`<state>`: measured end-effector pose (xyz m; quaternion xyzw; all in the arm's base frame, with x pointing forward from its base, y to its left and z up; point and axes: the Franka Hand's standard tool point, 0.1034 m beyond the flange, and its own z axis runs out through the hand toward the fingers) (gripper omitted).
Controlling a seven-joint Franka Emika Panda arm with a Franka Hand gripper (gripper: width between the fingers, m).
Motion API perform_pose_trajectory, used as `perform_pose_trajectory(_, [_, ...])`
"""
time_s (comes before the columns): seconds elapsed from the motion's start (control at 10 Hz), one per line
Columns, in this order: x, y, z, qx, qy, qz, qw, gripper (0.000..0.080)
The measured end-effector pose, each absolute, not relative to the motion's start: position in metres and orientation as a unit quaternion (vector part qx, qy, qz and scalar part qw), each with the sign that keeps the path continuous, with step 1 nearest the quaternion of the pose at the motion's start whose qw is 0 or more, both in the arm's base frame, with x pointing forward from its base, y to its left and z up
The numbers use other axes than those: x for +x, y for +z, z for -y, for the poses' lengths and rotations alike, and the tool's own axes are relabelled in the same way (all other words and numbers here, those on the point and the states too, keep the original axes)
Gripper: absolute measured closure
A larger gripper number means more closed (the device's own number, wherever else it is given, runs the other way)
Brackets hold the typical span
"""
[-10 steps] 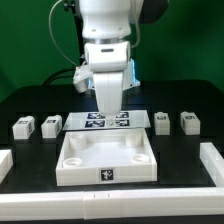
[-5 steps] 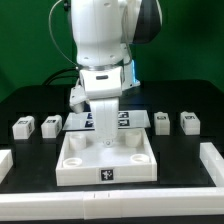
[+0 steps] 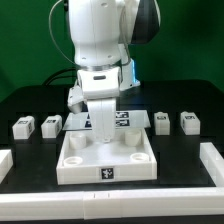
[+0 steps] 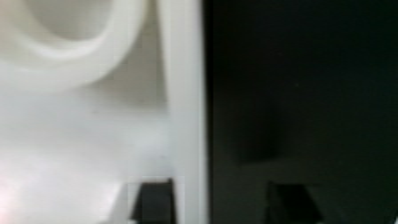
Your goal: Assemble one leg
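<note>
Tool [image 3: 103, 140] hangs low over the far side of the tray [image 3: 140, 170], and there's no leg in it. In the wrist view the 2 dark fingertips [image 4: 155, 203] stand apart, jaws at a middling width. The tray's wall runs up between them, and as far as this blurred close-up lets me tell, they grip nothing.

All 4 legs sit on the black surface [image 3: 35, 150]. The nearest leg [image 3: 51, 125] is just off the tray's corner on the exterior view's left, with 1 neighbour beside it. The right-hand legs [image 3: 162, 121] make the other 2.

I'd judge each leg light, stiff and a bit slick, being smooth plastic, so pinch it square across 2 flat sides. What crowds the pick is the tray's wall close by, the neighbouring leg, and the marker board [image 3: 125, 120] behind.
</note>
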<state>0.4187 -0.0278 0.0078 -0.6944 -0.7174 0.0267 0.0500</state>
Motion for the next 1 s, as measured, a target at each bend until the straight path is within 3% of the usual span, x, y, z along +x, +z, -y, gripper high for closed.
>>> perform_pose_trajectory(0.1, [0.419,0.008,0.028,-0.694,0.027,0.717,0.050,0.0697])
perform_pose_trajectory(0.2, [0.422,0.009,0.028,-0.695,0.023,0.717,0.045,0.0735])
perform_pose_trajectory(0.7, [0.424,0.010,0.027,-0.695,0.021,0.717,0.044,0.0735])
perform_pose_trajectory(1.0, [0.460,0.010,-0.006,-0.696,0.006,0.717,0.042,0.0735])
